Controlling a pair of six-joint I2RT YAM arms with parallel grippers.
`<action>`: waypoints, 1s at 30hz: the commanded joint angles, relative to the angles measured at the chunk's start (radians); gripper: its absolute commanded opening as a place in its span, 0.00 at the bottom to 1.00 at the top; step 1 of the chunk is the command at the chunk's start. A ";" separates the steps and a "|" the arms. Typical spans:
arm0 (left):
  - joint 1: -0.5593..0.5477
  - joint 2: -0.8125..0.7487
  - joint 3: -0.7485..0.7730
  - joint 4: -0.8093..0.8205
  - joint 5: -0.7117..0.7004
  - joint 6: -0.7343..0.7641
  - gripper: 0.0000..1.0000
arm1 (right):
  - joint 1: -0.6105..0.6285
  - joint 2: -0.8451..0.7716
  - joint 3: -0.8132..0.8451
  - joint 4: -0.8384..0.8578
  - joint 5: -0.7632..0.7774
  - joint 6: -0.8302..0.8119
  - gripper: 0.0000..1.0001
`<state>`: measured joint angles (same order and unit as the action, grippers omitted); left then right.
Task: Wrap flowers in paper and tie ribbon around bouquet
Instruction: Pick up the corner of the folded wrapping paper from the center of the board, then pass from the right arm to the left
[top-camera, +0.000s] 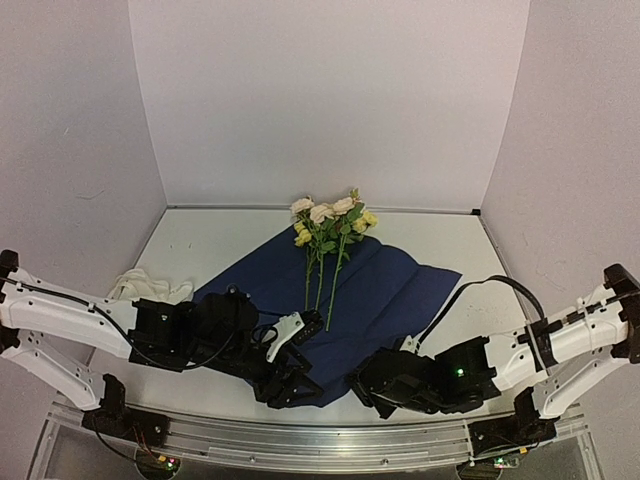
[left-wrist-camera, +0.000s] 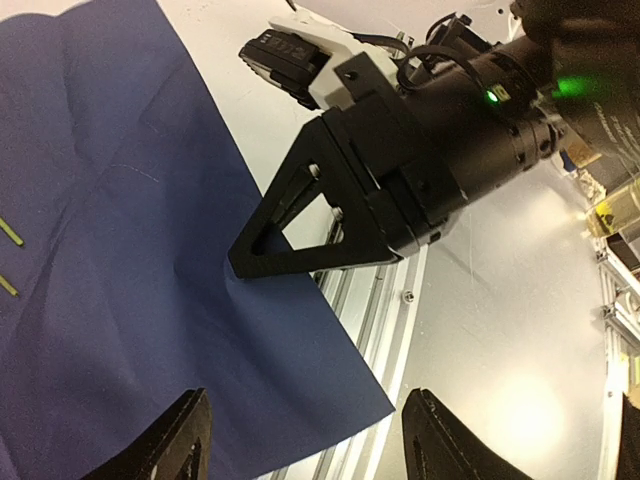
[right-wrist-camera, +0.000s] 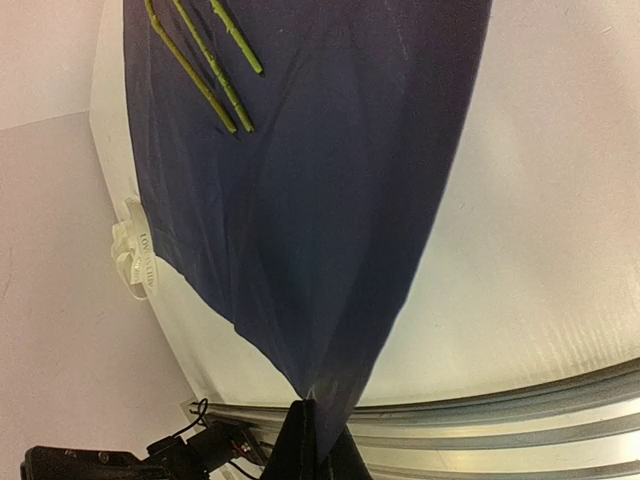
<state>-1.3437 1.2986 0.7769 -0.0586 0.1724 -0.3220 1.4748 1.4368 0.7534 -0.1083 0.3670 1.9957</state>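
The paper (top-camera: 375, 295) lies spread on the table, dark navy face up. The flowers (top-camera: 328, 225) lie on it with their blooms at the far end and their stem ends (right-wrist-camera: 195, 70) toward me. My right gripper (right-wrist-camera: 320, 420) is shut on the paper's near edge (right-wrist-camera: 330, 330), which rises into a peaked fold at the fingers. From the left wrist view its black fingers (left-wrist-camera: 290, 245) pinch that edge. My left gripper (left-wrist-camera: 305, 410) hangs open over the paper's near corner (left-wrist-camera: 370, 405), touching nothing. The ribbon (top-camera: 150, 287) lies bunched on the table at the left, apart from both grippers.
An aluminium rail (top-camera: 330, 440) runs along the table's near edge, just under both grippers. White walls close in the table on the left, back and right. The two grippers (top-camera: 325, 385) sit close together at the near middle.
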 joint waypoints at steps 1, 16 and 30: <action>-0.041 -0.039 -0.005 0.040 -0.087 0.050 0.69 | -0.007 -0.036 0.048 -0.132 0.011 0.243 0.00; -0.175 0.055 0.064 -0.046 -0.221 0.109 0.78 | -0.007 -0.015 0.076 -0.165 -0.024 0.267 0.00; -0.210 0.193 0.123 -0.036 -0.334 0.123 0.76 | -0.007 -0.024 0.075 -0.167 -0.026 0.270 0.00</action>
<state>-1.5477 1.4678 0.8589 -0.1245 -0.0789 -0.2072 1.4727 1.4246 0.7948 -0.2562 0.3327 1.9957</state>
